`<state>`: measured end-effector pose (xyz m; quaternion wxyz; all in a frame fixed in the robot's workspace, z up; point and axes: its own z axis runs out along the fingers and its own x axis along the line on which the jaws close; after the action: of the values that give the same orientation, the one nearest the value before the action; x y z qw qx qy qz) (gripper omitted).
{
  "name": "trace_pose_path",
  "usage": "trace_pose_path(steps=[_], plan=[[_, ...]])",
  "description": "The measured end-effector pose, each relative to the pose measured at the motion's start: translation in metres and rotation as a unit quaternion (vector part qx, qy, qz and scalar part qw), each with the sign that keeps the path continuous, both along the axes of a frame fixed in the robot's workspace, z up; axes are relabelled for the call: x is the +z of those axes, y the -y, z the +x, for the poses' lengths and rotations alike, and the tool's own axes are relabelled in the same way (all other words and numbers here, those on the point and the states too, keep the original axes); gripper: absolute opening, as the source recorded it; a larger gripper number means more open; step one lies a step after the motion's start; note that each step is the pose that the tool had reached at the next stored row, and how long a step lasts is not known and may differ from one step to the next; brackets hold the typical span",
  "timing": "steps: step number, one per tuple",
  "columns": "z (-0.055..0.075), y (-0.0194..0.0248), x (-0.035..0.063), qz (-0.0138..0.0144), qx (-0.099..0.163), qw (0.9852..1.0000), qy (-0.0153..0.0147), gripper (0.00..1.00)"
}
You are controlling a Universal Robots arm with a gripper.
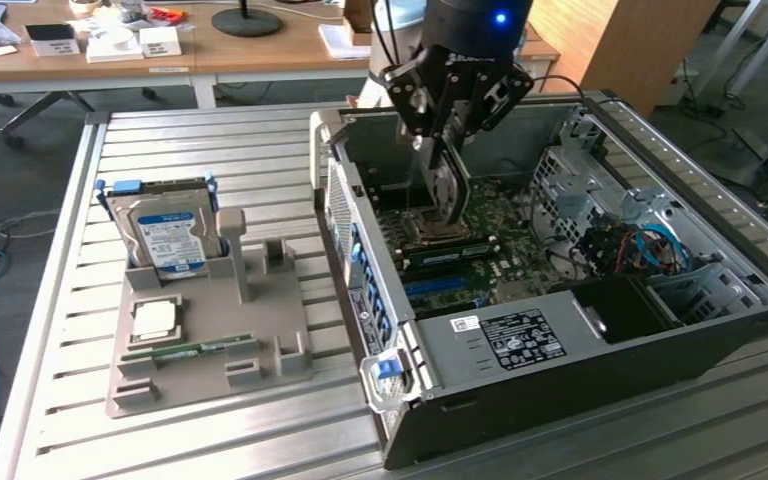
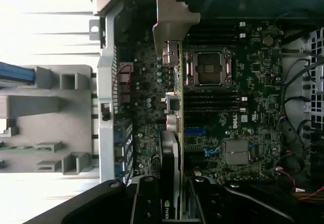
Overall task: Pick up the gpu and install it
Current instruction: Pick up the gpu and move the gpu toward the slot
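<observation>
The gpu (image 1: 446, 195) hangs edge-down inside the open computer case (image 1: 598, 350), over the motherboard (image 1: 491, 240) near the CPU socket. My gripper (image 1: 446, 135) is shut on the card's upper edge. In the wrist view the gpu (image 2: 172, 133) appears edge-on, with its silver bracket (image 2: 172, 19) at the far end near the case's rear wall. The black fingers (image 2: 147, 203) clamp the card from both sides, and my gripper (image 2: 172, 198) sits above the board. The card's lower edge is above the slots; whether it touches one I cannot tell.
A grey parts holder (image 1: 204, 340) on the slatted table holds an upright hard drive (image 1: 168, 235), a CPU chip (image 1: 155, 320) and a RAM stick (image 1: 195, 350). The case's side wall (image 1: 357, 250), drive cage (image 1: 584, 170) and cables (image 1: 644, 250) ring the motherboard.
</observation>
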<state>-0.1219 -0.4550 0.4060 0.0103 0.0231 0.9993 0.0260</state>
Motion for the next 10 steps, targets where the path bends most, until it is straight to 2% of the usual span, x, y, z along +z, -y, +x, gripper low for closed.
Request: trace_pose_path(steps=[10], plan=[[0.033,-0.0002,-0.0001,0.0001,0.0,1.0,0.0,0.27]])
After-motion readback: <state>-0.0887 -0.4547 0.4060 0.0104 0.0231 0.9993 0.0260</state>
